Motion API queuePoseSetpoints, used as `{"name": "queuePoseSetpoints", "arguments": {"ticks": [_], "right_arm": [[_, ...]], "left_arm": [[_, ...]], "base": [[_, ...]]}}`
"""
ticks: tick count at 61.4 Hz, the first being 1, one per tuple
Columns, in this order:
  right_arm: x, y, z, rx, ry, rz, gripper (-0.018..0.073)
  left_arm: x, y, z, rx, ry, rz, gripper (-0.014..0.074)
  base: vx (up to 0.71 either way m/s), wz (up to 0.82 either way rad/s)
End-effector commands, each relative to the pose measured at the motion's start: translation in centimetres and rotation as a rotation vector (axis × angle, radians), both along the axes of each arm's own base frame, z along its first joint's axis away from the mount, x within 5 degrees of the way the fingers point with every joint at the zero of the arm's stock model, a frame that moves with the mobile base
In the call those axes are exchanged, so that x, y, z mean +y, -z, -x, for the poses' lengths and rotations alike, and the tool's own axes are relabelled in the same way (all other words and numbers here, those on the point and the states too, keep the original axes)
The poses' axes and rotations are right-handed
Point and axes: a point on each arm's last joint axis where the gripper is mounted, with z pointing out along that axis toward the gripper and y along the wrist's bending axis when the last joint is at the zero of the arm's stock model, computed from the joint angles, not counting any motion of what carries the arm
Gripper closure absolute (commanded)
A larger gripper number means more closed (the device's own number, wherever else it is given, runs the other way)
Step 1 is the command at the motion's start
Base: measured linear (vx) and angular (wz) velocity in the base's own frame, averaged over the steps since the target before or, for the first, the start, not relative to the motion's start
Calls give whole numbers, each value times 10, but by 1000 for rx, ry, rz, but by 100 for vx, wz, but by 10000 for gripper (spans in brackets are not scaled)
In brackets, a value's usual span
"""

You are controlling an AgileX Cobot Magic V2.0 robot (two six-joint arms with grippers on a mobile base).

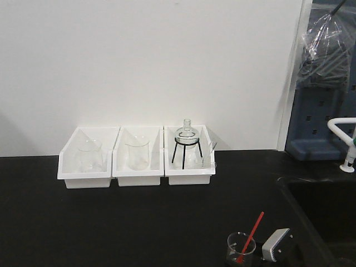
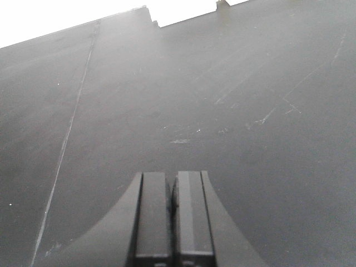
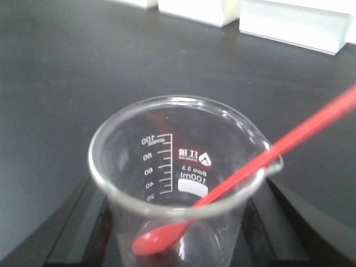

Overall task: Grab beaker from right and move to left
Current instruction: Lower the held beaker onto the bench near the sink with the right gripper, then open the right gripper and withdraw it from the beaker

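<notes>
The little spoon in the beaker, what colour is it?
Red; the spoon shows best in the right wrist view.

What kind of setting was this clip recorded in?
Most likely a lab bench: a black countertop holds white bins with glassware, a round flask on a black tripod, and a graduated beaker with a red stick. A sink sits alongside.

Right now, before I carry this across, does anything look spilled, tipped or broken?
Nothing stands out. The small clear glass beaker is upright and intact between the right hand's fingers, its thin red spoon-tipped stick leaning on the spout. The three white plastic bins sit in a straight row, glassware upright.
</notes>
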Motion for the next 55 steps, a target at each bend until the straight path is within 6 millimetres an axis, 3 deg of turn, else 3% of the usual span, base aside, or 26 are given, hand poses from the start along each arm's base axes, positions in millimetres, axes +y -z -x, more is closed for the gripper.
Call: {"name": "queuePoseSetpoints", "arguments": {"ticks": [1, 12, 31, 37, 55], "right_arm": [[0, -22, -7, -125, -14, 14, 512], [0, -21, -7, -119, -12, 22, 396], [-1, -20, -7, -106, -7, 26, 0], [-1, -18, -5, -82, -6, 27, -80], [-14, -18, 21, -31, 127, 5, -80]], "left_arm": [[-1, -1, -2, -64, 11, 3, 603], [-1, -1, -2, -64, 11, 3, 603], [-1, -1, -2, -64, 11, 3, 603], [-1, -1, -2, -64, 11, 3, 603], [-1, -1, -2, -64, 11, 3, 603]], "base": [[0, 0], [0, 0], [0, 0], [0, 0], [0, 0]]}}
